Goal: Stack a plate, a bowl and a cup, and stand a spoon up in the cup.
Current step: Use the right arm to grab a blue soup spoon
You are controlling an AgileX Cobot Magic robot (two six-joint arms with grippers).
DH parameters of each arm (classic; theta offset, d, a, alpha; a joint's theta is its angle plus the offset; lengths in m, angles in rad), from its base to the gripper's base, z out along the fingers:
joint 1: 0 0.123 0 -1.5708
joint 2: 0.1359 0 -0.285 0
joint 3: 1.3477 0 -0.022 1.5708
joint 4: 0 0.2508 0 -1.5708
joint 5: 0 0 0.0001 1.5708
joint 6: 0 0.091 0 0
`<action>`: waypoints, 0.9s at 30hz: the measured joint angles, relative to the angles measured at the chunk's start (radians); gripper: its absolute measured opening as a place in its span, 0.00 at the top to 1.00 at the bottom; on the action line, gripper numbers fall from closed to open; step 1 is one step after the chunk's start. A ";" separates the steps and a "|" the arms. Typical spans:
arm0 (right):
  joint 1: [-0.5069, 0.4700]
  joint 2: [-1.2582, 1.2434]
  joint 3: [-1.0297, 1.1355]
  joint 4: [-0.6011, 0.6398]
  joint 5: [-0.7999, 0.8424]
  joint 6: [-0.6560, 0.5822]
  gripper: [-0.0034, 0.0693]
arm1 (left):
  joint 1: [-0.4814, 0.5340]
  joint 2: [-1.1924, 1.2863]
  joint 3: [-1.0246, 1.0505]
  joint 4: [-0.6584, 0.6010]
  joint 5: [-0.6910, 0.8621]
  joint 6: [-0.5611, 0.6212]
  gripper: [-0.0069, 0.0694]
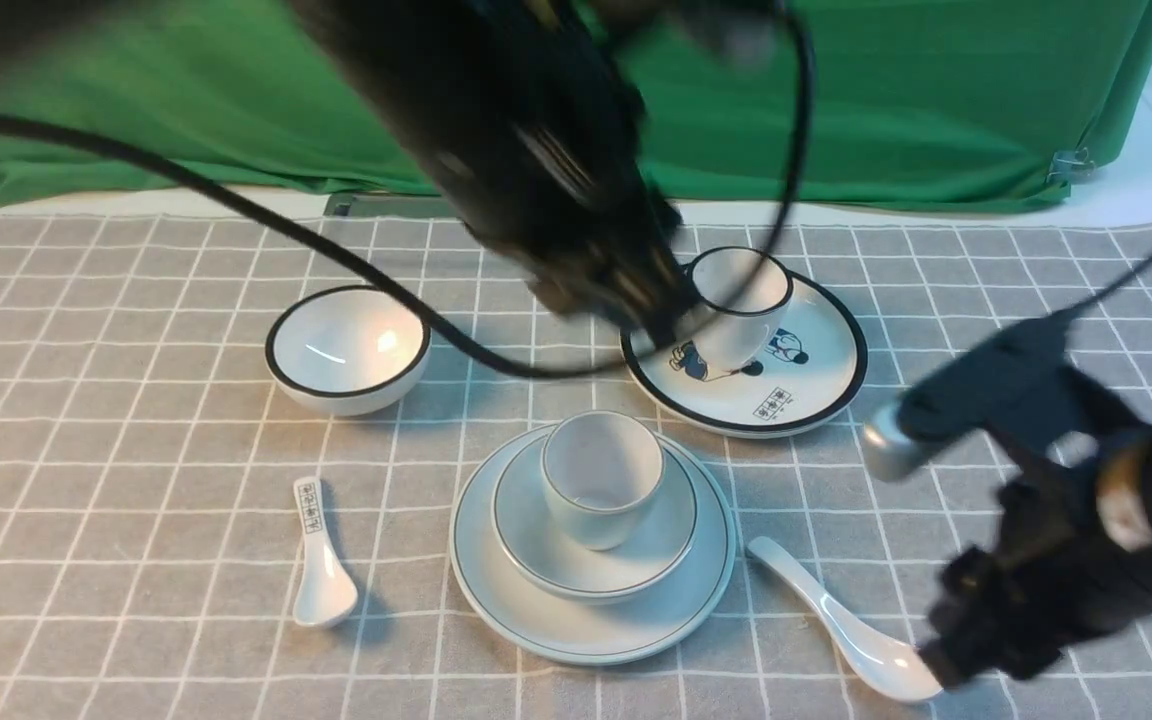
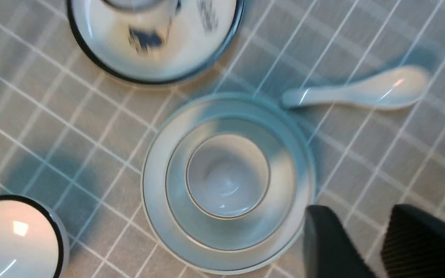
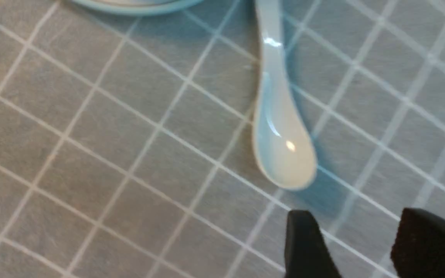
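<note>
Well: right claw [image 3: 355, 220] gaped empty, poised just beside spoon's [image 3: 280, 146] scoop end, likely lining up for pickup. Spoon flat on cloth [image 1: 136, 420] beside plate [image 1: 586, 635], not yet in cup [image 1: 601, 478]. Cup upright in bowl [image 1: 671, 538], bowl on plate: stack looked done. Left claw [image 2: 361, 216] parted too, held nothing, high over stack.

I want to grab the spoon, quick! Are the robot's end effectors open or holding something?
Left end effector: open, empty.
Right end effector: open, empty, near the spoon.
</note>
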 joint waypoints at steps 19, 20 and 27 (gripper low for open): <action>-0.132 0.520 -0.218 0.243 -0.143 -0.344 0.38 | 0.000 -0.906 0.881 -0.050 -0.673 -0.049 0.90; -0.132 0.539 -0.218 0.243 -0.157 -0.346 0.38 | 0.000 -0.922 0.900 -0.053 -0.684 -0.050 0.90; -0.132 0.580 -0.229 0.240 -0.217 -0.349 0.38 | 0.000 -0.943 0.926 -0.077 -0.692 -0.051 0.90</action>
